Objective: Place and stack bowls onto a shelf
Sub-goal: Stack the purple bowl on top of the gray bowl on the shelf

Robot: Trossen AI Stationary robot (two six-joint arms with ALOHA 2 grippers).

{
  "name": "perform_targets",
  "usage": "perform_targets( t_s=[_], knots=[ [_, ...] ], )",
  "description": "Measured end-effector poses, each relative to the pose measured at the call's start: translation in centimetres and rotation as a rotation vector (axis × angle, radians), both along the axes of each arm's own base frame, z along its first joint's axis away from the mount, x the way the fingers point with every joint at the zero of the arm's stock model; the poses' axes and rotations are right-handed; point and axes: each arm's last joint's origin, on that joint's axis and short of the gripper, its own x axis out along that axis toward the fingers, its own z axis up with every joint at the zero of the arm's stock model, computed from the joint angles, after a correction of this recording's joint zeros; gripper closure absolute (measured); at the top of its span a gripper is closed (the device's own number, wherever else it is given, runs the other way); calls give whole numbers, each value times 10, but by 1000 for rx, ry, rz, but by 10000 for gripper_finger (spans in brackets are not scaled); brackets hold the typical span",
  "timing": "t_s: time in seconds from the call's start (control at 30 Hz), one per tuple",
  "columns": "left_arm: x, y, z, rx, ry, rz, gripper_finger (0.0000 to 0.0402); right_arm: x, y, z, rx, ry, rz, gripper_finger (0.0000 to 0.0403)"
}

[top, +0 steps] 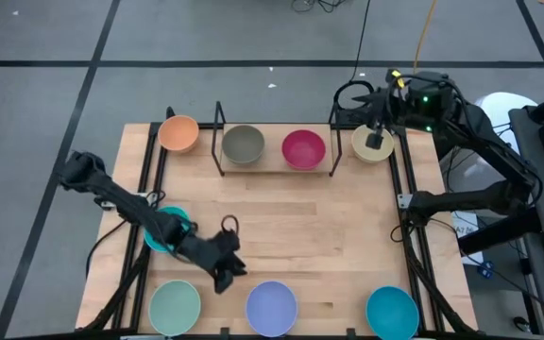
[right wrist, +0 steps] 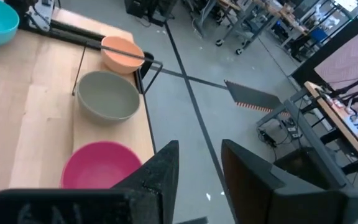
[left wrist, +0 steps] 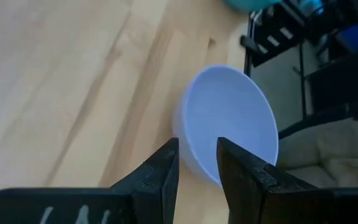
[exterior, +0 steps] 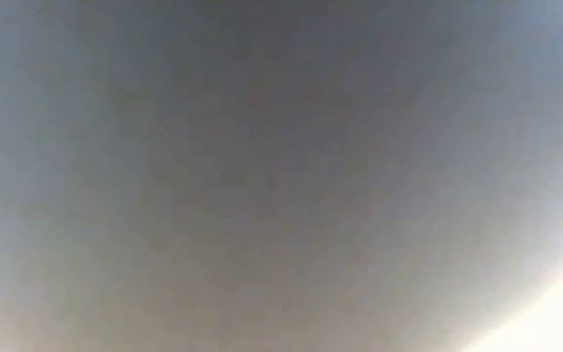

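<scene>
Left arm reaches diagonally across the table (top: 348,217); its left gripper (top: 223,274) hovers near the lavender bowl (top: 271,307) at the near edge, fingers (left wrist: 160,174) slightly parted and empty. Right arm folds back to the far corner, its right gripper (top: 376,140) over the cream bowl (top: 359,144) (fingers parted, holding nothing). On the shelf (top: 274,166) sit the olive-grey bowl (top: 243,144) and the magenta bowl (top: 303,148), side by side.
</scene>
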Motion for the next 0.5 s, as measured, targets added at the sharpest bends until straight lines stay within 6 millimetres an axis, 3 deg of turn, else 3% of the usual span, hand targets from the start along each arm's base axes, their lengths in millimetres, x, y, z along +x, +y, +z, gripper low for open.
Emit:
perform_targets(
  t_s=[0.23,0.5],
  knots=[
    [24,-27,-4,103,89,49,289,0,0,-1,1,14,3,287],
    [53,-48,-20,53,162,120,289,-1,0,-2,-11,34,12,287]
  ],
)
